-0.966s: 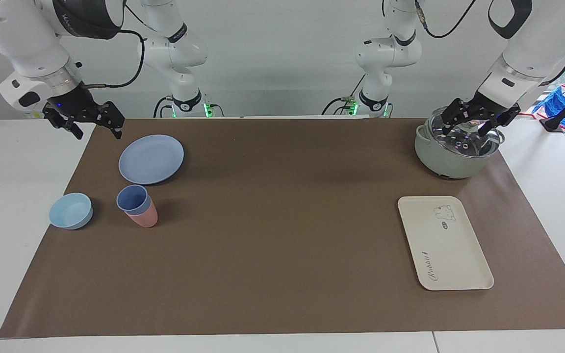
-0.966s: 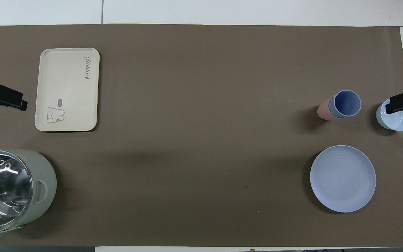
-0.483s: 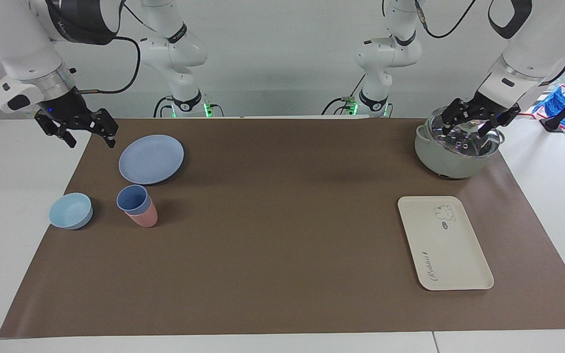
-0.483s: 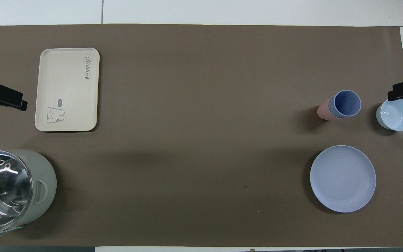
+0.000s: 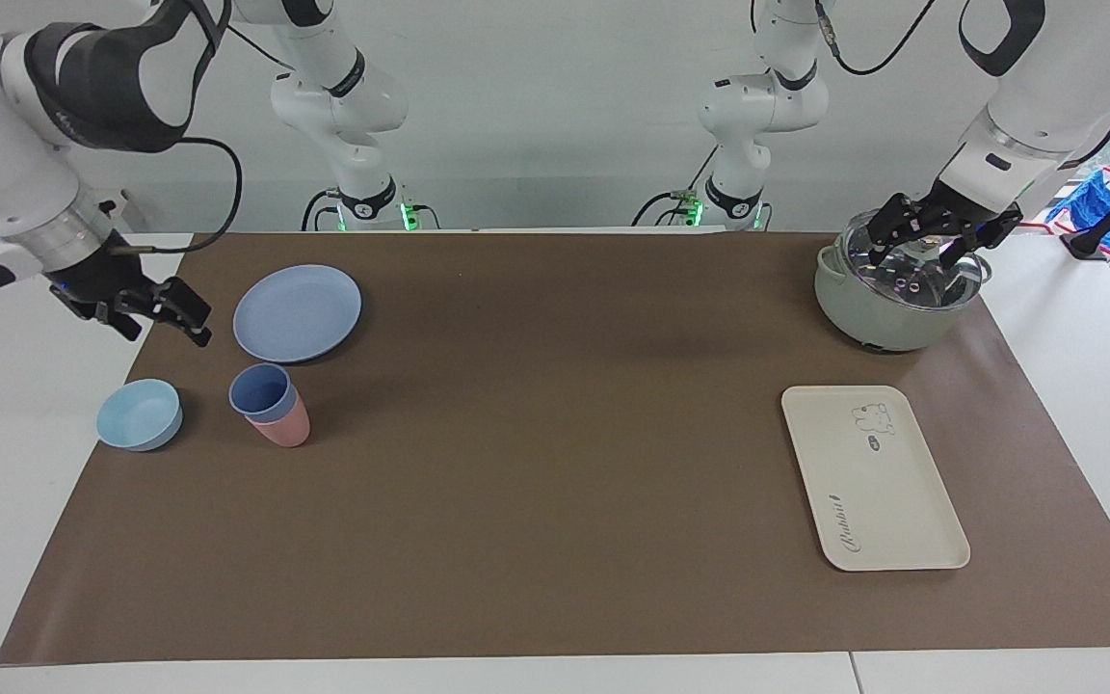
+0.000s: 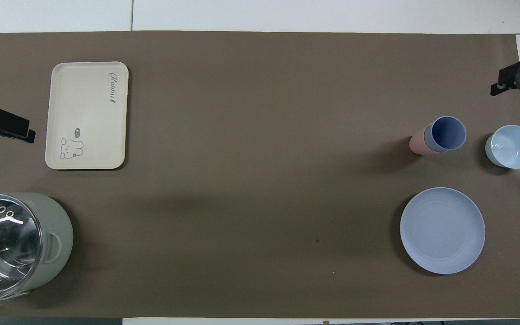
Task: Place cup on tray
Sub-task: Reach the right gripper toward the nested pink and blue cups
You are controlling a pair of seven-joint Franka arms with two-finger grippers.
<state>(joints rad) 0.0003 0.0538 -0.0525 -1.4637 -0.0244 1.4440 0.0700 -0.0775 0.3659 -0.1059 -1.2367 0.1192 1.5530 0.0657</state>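
Note:
The periwinkle-blue cup (image 5: 259, 390) stands upright, nested in a pink tumbler (image 5: 287, 429), on the brown mat toward the right arm's end; it also shows in the overhead view (image 6: 445, 134). The cream tray (image 5: 887, 482) with the rabbit drawing lies flat toward the left arm's end and shows in the overhead view (image 6: 87, 90) too. My right gripper (image 5: 166, 333) is open and empty in the air over the mat's edge, apart from the cup. My left gripper (image 5: 931, 241) is open and waits high in the air beside the tray.
A light-blue bowl (image 5: 139, 414) sits beside the cups, nearer the mat's edge. A round blue plate (image 5: 297, 312) lies nearer to the robots than the cups. A grey-green pot (image 5: 863, 308) with a glass lid stands nearer to the robots than the tray.
My right gripper has swung down and away from the robots, from above the bowl to past it over the mat's edge. The left arm and all objects have not moved.

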